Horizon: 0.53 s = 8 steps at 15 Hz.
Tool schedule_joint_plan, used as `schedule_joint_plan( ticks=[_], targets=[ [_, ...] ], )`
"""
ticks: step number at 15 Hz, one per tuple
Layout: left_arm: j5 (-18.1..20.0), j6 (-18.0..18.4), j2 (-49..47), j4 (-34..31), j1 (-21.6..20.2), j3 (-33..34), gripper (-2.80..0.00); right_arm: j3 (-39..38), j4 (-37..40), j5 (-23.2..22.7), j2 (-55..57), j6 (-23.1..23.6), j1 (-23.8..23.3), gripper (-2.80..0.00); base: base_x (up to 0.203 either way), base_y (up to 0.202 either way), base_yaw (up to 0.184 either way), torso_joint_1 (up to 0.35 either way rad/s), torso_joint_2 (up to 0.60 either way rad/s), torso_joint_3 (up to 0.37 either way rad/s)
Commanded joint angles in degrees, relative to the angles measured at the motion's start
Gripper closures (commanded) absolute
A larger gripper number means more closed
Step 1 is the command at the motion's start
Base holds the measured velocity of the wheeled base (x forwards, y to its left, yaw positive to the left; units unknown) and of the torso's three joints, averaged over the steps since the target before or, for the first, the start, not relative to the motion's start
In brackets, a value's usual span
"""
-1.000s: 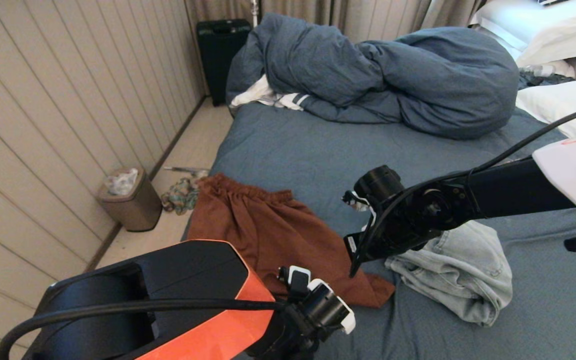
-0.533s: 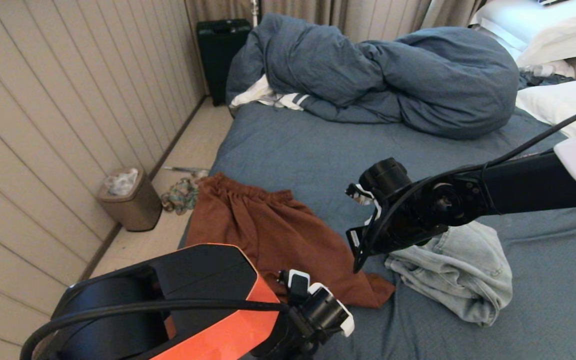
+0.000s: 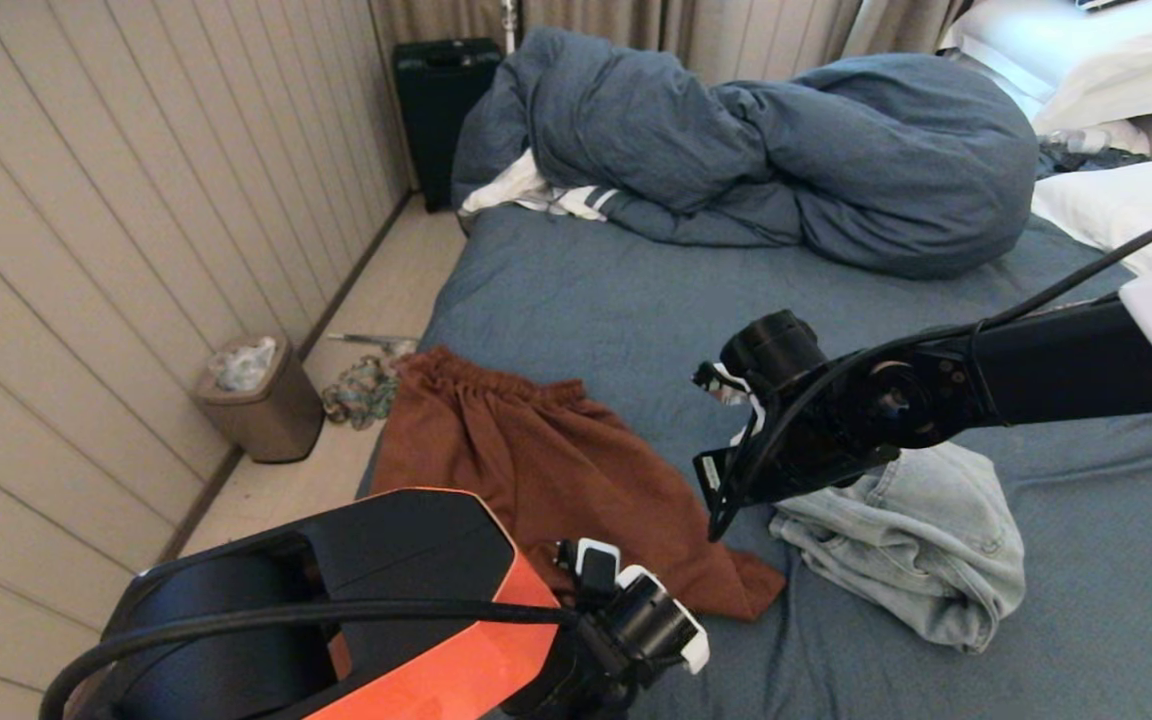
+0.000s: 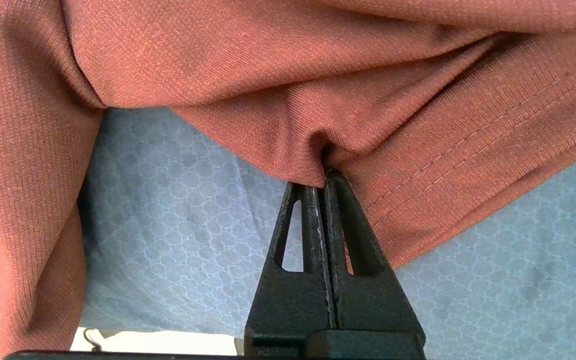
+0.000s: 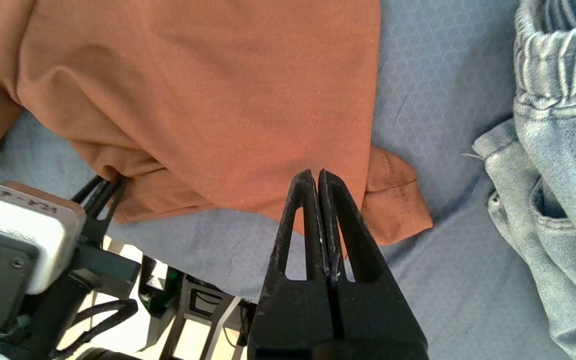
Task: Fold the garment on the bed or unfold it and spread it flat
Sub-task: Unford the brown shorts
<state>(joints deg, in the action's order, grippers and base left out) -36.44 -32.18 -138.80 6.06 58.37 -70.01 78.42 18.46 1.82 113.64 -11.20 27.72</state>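
Observation:
A rust-brown garment (image 3: 536, 450) with a gathered waistband lies crumpled at the near left edge of the bed (image 3: 616, 300). My left gripper (image 4: 324, 174) is shut on a pucker of the garment's stitched hem (image 4: 468, 165), just above the blue sheet. The right wrist view shows the same pinch at the left gripper (image 5: 108, 184). In the head view the left arm hides those fingers. My right gripper (image 5: 316, 172) hangs shut and empty over the garment's near corner (image 5: 398, 200). It appears in the head view as the right gripper (image 3: 715, 520), pointing down.
A crumpled light denim garment (image 3: 916, 550) lies right of the brown one. A bunched blue duvet (image 3: 786, 150) and white pillows (image 3: 1116, 210) fill the far side. On the floor to the left stand a bin (image 3: 261, 400), a cloth heap (image 3: 361, 390) and a black case (image 3: 441, 100).
The right arm has lifted a little and drifted slightly right. The left arm has edged forward. The brown garment lies much as before.

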Motion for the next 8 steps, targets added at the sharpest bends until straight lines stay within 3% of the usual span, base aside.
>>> schedule_joint_plan(
  ticks=[1,4,8],
  targets=[
    [-0.21,-0.25,0.14,0.07,0.19,0.09,0.0,0.19,0.09,0.02,-0.35,-0.05,-0.12,0.0,0.0,0.0,0.0,0.0,0.0,0.0],
    [-0.18,-0.42,3.42,-0.44,1.82,2.79,0.0,0.24,0.09,0.02,-0.26,-0.05,-0.12,0.0,0.0,0.0,0.0,0.0,0.0,0.0],
    [0.74,0.15,9.56,-0.36,6.65,13.76,0.0,0.33,0.09,0.08,-0.44,-0.05,-0.21,0.0,0.0,0.0,0.0,0.0,0.0,0.0]
  ],
)
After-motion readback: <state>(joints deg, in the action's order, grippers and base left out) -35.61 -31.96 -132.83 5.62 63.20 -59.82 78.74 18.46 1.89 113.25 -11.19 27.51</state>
